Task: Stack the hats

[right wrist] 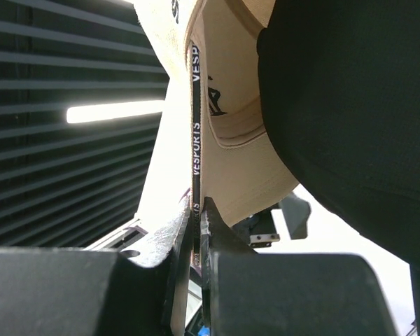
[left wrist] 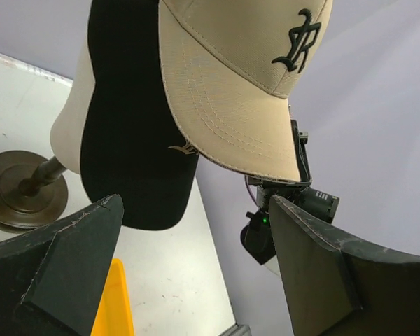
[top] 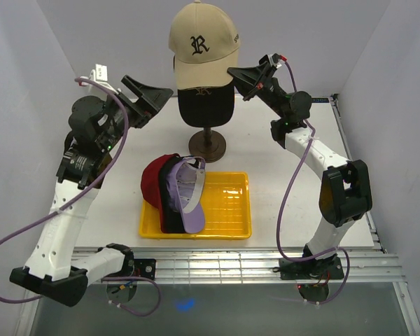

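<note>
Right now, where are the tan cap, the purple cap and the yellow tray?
tan cap (top: 203, 38), overhead view, crown front.
purple cap (top: 191, 215), overhead view, its near end.
yellow tray (top: 227, 203), overhead view, bare floor.

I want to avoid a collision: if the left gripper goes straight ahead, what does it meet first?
Probably the brim of the tan cap, with the black cap close beside it; depth is unclear.

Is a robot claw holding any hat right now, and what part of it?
Yes. The right claw pinches the tan fabric cap with the dark R by its lower edge. The left claw is open and holds nothing.
</note>
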Action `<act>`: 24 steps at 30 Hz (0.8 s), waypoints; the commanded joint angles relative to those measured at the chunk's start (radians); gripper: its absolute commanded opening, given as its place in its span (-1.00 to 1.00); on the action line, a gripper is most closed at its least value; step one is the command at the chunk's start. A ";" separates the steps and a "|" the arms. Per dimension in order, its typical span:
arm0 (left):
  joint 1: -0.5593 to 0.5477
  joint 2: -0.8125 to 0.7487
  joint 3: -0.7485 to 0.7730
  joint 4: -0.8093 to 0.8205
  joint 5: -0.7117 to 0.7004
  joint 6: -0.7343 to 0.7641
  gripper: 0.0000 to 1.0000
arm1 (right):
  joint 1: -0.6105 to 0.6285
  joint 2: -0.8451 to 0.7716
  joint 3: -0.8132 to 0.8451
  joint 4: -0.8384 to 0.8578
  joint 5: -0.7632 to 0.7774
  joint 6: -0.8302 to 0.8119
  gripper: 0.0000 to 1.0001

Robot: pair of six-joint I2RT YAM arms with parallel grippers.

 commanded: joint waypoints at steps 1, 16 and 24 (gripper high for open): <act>-0.002 0.057 0.044 0.101 0.110 0.007 0.90 | -0.012 -0.004 0.008 0.111 -0.007 0.216 -0.84; 0.033 0.204 0.069 0.284 0.213 -0.079 0.86 | -0.015 0.049 0.022 0.156 -0.021 0.250 -0.84; 0.043 0.239 0.069 0.334 0.250 -0.102 0.60 | -0.015 0.077 0.047 0.156 -0.028 0.261 -0.84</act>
